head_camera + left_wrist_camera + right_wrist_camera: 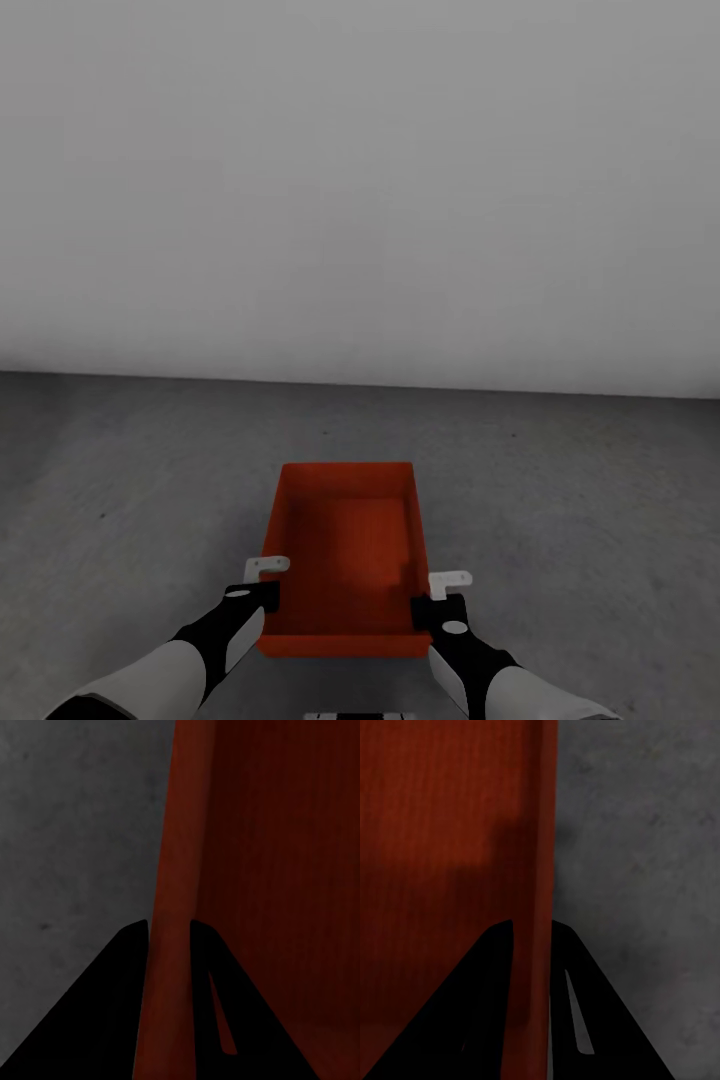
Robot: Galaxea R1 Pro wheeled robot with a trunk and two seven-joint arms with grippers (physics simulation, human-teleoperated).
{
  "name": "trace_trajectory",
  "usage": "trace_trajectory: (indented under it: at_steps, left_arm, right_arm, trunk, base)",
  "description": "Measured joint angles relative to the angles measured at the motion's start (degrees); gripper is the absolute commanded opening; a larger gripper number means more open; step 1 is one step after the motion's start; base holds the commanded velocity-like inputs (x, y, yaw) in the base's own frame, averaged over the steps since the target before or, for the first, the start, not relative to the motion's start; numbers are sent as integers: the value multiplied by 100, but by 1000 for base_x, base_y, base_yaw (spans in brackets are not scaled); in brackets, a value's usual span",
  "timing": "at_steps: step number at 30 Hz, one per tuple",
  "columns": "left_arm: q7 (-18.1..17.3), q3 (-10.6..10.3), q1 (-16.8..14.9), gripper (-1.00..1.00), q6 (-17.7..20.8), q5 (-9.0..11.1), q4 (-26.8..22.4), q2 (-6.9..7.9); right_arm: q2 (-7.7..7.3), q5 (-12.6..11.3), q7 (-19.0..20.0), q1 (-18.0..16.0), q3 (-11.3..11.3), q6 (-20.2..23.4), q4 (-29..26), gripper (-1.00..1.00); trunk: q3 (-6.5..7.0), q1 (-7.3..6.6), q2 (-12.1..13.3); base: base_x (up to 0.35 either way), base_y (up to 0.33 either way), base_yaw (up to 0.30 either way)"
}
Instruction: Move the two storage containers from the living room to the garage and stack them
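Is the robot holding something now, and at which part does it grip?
Yes: the storage container. The left gripper is shut on its left side wall and the right gripper on its right side wall, one finger inside, one outside.

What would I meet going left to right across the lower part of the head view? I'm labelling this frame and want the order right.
Bare grey floor → left gripper, gripping the container's left wall → orange-red storage container → right gripper, gripping its right wall → more grey floor.
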Motion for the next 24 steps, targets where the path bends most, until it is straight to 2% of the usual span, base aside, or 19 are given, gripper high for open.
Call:
trace_trajectory:
  at_steps: [12, 20, 24]
  left_arm:
    - [0, 0, 0, -100, -1, 0, 0, -1]
    - [-20, 58, -2, -100, -263, 59, 1, -1]
    - [-50, 219, -6, -100, -283, -130, -40, -3]
  right_arm:
    - [-1, 0, 1, 0, 1, 0, -1, -100]
    - [-5, 54, -85, 2, 125, -33, -182, -100]
    - [-5, 44, -92, 3, 134, -116, -201, -100]
  trunk:
    - [-215, 264, -481]
    - [-359, 438, -803]
    - [-430, 524, -965]
  base:
    - [0, 0, 0]
    - [0, 0, 0]
    - [0, 0, 0]
